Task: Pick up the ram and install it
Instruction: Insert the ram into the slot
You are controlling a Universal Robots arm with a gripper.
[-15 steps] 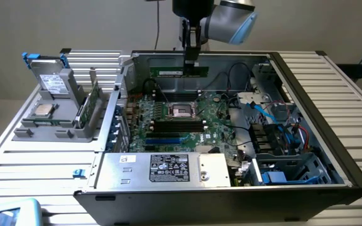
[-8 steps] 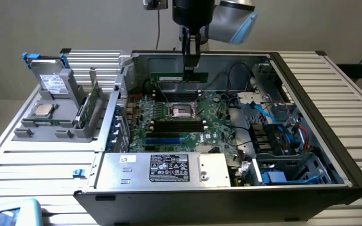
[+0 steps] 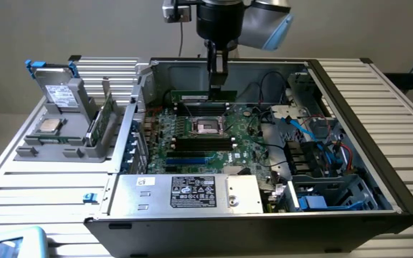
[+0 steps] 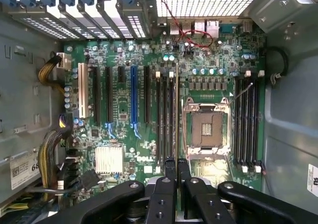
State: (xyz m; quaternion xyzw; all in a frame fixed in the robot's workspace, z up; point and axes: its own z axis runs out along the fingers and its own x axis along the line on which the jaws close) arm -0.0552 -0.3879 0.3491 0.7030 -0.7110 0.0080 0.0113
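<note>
The ram (image 3: 196, 97) is a thin, flat green stick. It looks light and stiff, but easy to hurt, so it is best pinched on its two flat sides near the middle of the top edge. A grey rack (image 3: 63, 150) stands on the table (image 3: 41, 183) by the exterior view's left edge. Next to it is the open computer case (image 3: 228, 231) with the motherboard (image 3: 192, 156) inside. The fingers (image 4: 170, 169) are narrow and pinch the ram. It hangs above the black slots (image 4: 164, 114) beside the empty socket (image 4: 206, 129), toward the table's near edge. It does not touch them.
</note>
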